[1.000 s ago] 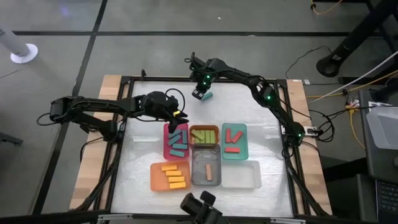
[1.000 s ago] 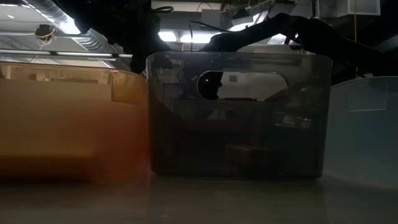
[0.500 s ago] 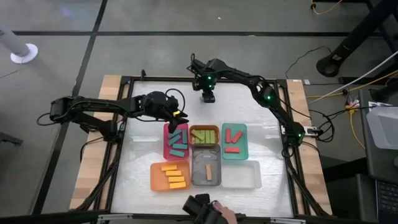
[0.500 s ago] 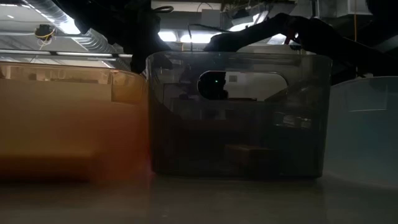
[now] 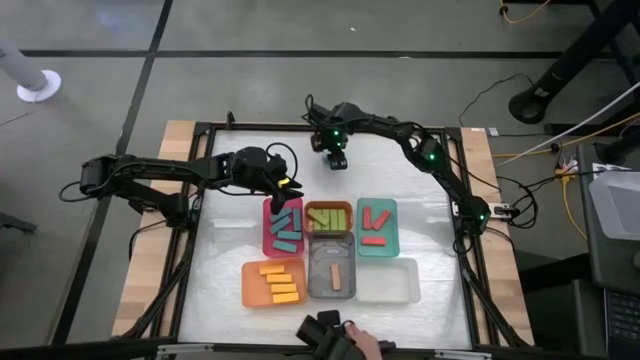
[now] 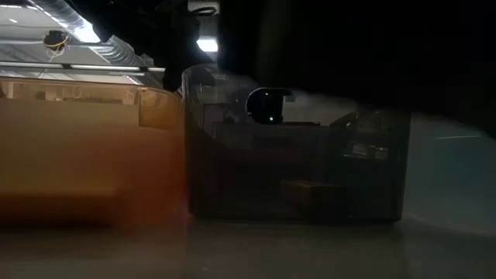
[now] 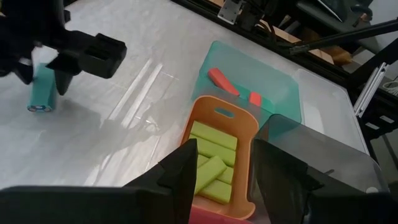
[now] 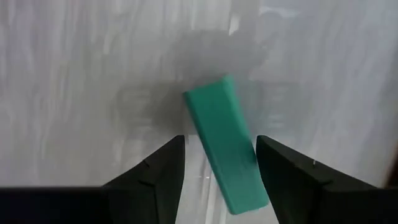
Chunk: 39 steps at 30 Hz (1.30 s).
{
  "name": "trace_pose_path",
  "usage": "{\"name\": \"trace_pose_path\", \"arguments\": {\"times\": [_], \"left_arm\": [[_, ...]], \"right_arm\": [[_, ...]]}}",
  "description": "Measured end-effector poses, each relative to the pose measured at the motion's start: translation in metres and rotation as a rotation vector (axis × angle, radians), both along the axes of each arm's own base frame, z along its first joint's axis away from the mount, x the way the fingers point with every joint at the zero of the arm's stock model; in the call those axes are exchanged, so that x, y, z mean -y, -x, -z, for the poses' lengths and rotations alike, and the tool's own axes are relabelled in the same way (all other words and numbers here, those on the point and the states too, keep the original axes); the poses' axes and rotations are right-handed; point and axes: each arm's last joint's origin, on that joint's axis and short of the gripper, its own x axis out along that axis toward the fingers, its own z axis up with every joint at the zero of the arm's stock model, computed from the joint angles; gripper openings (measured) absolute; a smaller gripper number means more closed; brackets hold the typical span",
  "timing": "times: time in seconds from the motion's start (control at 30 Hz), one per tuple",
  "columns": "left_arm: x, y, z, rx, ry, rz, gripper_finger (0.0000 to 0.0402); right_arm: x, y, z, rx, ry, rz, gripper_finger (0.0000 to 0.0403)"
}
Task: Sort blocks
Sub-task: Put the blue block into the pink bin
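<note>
**Last teal block being straddled at the far side of the bench**

The left gripper (image 5: 287,190) is waiting with parted, empty fingers over the pink tray (image 5: 268,243), where teal blocks (image 5: 286,228) are lying sorted. The right gripper (image 5: 337,157) is pointing down at the far side of the bench (image 5: 240,230), its open fingers (image 8: 297,176) straddling a loose teal block (image 8: 227,142) without gripping it, apparently so it can join that tray.

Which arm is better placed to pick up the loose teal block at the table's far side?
The right. Its pincer is open, straddling the teal block on the table. The left pincer hovers open by the pink tray, away from the block.
</note>
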Motion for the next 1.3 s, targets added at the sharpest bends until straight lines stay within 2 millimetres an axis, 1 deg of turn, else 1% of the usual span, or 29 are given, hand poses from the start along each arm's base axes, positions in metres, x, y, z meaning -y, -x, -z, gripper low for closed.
{"name": "trace_pose_path", "arguments": {"times": [0.1,0.2,0.27,0.4,0.43,0.53,0.6,0.7,0.8,0.93,1.1,1.23,1.3], "left_arm": [[0.000,0.000,0.000,0.000,0.001,0.000,0.0143],[0.000,0.000,0.000,0.000,0.001,-0.001,0.0143],[0.000,0.000,0.000,0.001,0.003,-0.002,0.0143],[0.000,0.002,-0.003,0.010,-0.002,-0.001,0.0143],[0.001,0.003,-0.005,0.022,-0.009,0.002,0.0143],[0.002,0.011,-0.016,0.060,-0.044,0.015,0.0143],[0.004,0.021,-0.026,0.088,-0.080,0.028,0.0143],[0.009,0.043,-0.041,0.111,-0.130,0.048,0.0143],[0.015,0.071,-0.055,0.128,-0.157,0.057,0.0143],[0.022,0.108,-0.064,0.131,-0.164,0.037,0.0143],[0.030,0.147,-0.066,0.139,-0.168,0.029,0.0143],[0.035,0.168,-0.059,0.209,-0.204,0.027,0.0143],[0.037,0.176,-0.052,0.241,-0.211,0.024,0.0143]], "right_arm": [[-0.002,0.003,0.009,-0.026,-0.023,-0.009,0.0195],[-0.004,0.006,0.015,-0.039,-0.030,-0.018,0.0181],[-0.005,0.006,0.015,-0.032,-0.051,0.001,0.0161],[-0.004,0.005,0.011,-0.020,-0.076,0.083,0.0099],[-0.004,0.004,0.010,-0.019,-0.078,0.093,0.0090],[-0.008,0.002,0.008,-0.025,-0.081,0.103,0.0090],[-0.012,-0.001,0.005,-0.024,-0.089,0.094,0.0095],[-0.017,-0.007,-0.007,0.007,-0.083,0.077,0.0105],[-0.024,-0.014,-0.023,0.041,-0.071,0.056,0.0100],[-0.038,-0.024,-0.047,0.115,-0.036,0.017,0.0094],[-0.073,-0.032,-0.071,0.162,-0.048,-0.058,0.0103],[-0.107,-0.040,-0.084,0.187,-0.043,-0.131,0.0105],[-0.128,-0.046,-0.086,0.198,-0.044,-0.166,0.0106]]}}
